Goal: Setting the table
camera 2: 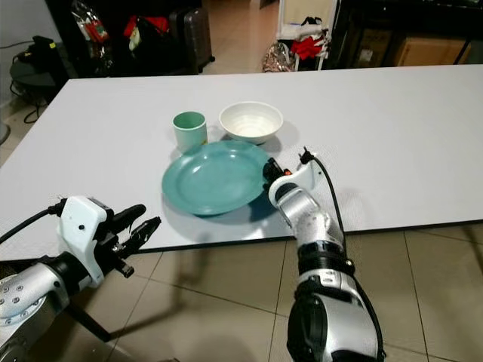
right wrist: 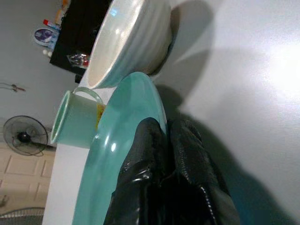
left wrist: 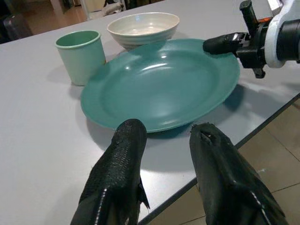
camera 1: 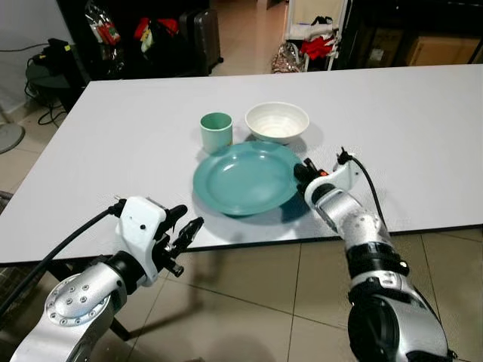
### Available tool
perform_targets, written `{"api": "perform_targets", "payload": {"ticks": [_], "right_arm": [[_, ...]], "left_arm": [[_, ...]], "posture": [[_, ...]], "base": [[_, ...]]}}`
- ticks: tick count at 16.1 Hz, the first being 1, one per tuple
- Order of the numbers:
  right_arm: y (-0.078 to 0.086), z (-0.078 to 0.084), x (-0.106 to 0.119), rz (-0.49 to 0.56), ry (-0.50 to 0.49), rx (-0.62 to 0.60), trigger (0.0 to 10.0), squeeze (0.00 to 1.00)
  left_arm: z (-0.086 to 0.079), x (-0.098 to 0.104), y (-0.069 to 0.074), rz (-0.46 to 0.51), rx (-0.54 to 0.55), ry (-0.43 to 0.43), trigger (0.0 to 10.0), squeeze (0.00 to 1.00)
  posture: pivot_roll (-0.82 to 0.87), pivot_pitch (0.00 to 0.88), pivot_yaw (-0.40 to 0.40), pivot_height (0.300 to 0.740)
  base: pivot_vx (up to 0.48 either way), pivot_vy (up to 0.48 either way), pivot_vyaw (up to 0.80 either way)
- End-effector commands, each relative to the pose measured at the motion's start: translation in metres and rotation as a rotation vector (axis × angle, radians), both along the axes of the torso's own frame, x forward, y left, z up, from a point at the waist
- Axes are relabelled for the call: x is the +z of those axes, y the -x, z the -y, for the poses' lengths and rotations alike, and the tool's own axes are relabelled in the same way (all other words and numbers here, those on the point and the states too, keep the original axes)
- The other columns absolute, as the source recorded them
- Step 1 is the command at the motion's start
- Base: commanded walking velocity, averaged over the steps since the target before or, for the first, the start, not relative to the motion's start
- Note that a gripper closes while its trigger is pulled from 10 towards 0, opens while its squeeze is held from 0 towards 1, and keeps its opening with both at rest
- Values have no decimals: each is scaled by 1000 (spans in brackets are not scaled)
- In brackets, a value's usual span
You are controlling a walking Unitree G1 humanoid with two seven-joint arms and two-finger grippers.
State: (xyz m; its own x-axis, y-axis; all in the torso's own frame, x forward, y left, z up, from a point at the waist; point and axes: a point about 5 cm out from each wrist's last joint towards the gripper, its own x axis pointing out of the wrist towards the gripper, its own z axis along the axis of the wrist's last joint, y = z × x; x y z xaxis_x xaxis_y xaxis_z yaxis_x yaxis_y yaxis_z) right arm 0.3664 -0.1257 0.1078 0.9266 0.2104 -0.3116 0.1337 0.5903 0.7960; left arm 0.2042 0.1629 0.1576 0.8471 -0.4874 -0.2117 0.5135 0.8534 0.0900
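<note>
right gripper [camera 1: 303, 170] clamped with jaws closed on the rim of the teal plate [camera 1: 245, 178] near the bench [camera 1: 423, 136] front edge, beside cup [camera 1: 216, 131] and bowl [camera 1: 277, 121]; left gripper [camera 1: 183, 230] parted, idle off the edge; risk of knocking the bowl if shifted carelessly.

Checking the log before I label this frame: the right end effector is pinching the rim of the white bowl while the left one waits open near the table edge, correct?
Not quite. The right end effector is shut on the rim of the teal plate, not the white bowl, which sits just beyond it; the right wrist view shows this. The left end effector does wait open near the table edge.
</note>
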Motion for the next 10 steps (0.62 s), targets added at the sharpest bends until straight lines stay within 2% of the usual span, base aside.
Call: {"api": "perform_targets", "payload": {"ticks": [1,2,3,8,10], "right_arm": [[-4,-3,6,30,6,3,10000,224],[-4,-3,5,27,2,-5,10000,733],[-4,0,3,33,-14,-29,10000,1000],[4,16,-5,50,2,-63,10000,1000],[19,29,-5,81,-1,-74,10000,1000]], "left_arm": [[0,3,2,6,-1,-11,10000,0],[0,3,2,5,-1,-11,10000,0],[1,3,4,3,0,-10,10000,0],[4,2,4,-2,-5,0,10000,0],[5,1,3,-5,-3,10,10000,0]], "posture": [[-20,27,44,740],[-18,28,43,740],[-18,29,44,740],[-26,20,51,740],[-35,15,59,740]], "base": [[0,0,0],[0,0,0],[0,0,0],[0,0,0],[0,0,0]]}}
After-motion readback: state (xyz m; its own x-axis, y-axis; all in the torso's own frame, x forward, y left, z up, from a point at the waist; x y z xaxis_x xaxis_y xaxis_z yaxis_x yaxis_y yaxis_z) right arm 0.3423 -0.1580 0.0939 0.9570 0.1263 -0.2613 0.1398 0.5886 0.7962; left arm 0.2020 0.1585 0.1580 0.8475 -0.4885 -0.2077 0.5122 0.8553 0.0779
